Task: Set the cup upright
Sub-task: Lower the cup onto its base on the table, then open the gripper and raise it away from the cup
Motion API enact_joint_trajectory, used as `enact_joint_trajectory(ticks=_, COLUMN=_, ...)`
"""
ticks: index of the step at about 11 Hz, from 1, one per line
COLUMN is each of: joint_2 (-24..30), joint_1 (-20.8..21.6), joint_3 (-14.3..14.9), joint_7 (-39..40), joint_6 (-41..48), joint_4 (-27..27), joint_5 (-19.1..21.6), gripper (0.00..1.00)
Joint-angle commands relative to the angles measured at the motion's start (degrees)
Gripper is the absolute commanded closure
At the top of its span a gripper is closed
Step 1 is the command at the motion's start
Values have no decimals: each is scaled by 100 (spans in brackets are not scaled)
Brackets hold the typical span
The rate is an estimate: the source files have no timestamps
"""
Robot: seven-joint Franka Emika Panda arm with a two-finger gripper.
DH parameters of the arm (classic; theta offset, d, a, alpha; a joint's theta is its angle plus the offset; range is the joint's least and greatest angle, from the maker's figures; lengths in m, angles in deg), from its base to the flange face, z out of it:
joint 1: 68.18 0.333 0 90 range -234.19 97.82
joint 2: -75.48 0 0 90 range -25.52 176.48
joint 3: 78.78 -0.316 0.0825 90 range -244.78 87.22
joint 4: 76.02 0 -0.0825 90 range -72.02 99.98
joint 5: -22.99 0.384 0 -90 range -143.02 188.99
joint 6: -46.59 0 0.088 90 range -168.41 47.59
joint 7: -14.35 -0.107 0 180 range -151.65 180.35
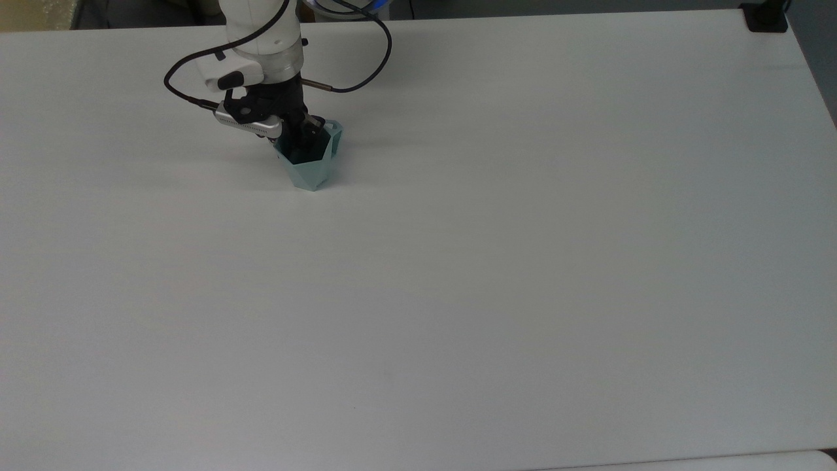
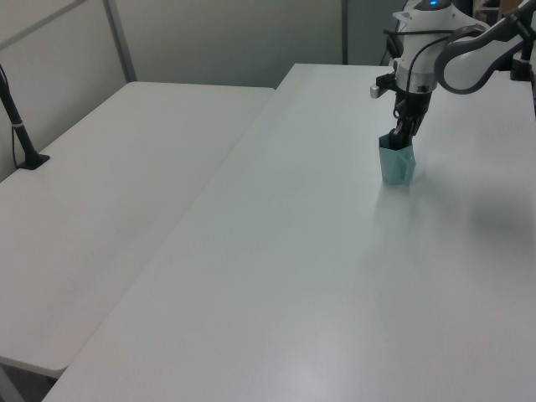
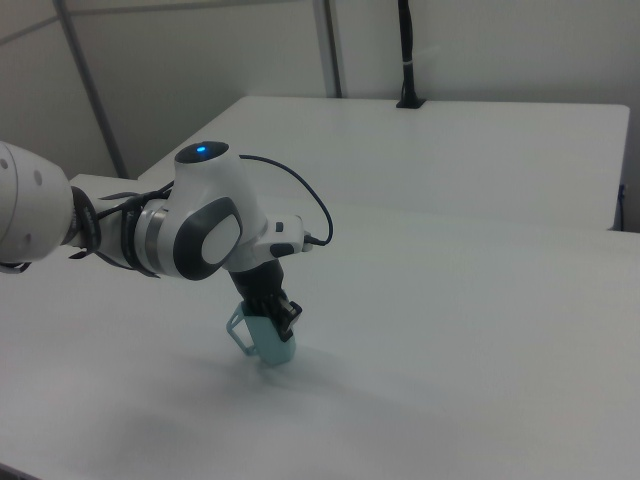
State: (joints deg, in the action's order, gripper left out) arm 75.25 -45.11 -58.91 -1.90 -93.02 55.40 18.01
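The pale teal faceted cup (image 1: 308, 171) stands mouth-up near the far left of the white table (image 1: 497, 248), its narrow base at the table surface and its handle tab toward the back. My gripper (image 1: 304, 140) comes down from above, shut on the cup's rim with one finger inside the mouth. In the left view the cup (image 2: 397, 165) sits upright under the gripper (image 2: 404, 138). In the right view the cup (image 3: 270, 345) leans slightly, with the gripper (image 3: 275, 315) at its rim and the handle toward the right view's left.
A black clamp mount (image 1: 766, 16) sits at the table's far right corner. A second white table (image 2: 117, 176) adjoins on the left view's left, with a black post (image 2: 17, 117) on it. Black cable loops around the arm's wrist (image 1: 261, 46).
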Motion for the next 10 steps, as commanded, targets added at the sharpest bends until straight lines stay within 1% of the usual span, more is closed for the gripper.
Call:
enact_joint_trajectory(ticks=1, joint_2=85, joint_1=83, joint_3=52, joint_7=43, joint_6=90, joint_4=7, joint_5=305, gripper=0)
enact_joint_trajectory(ticks=4, joint_2=348, joint_1=83, joint_3=52, joint_7=140, joint_6=1107, joint_4=-501, joint_5=314, gripper=0)
enact_joint_trajectory(ticks=5, joint_2=410, joint_1=83, joint_3=52, joint_7=140, joint_6=1450, joint_4=-755, joint_5=314, gripper=0)
enact_joint_trajectory(ticks=6, joint_2=506, joint_1=101, joint_3=61, joint_7=140, joint_6=1793, joint_4=-1106, joint_5=331, gripper=0)
enact_joint_trajectory(ticks=8, joint_2=551, joint_1=110, joint_3=61, joint_7=69, joint_6=2313, joint_4=-2018, joint_5=384, gripper=0)
enact_joint_trajectory(ticks=9, joint_2=551, joint_1=110, joint_3=61, joint_7=252, joint_6=2829, joint_4=-2415, joint_5=367, gripper=0)
enact_joint_trajectory(ticks=10, joint_2=542, joint_1=32, joint_3=78, joint_7=706, joint_6=3138, joint_4=-2741, joint_5=375, gripper=0)
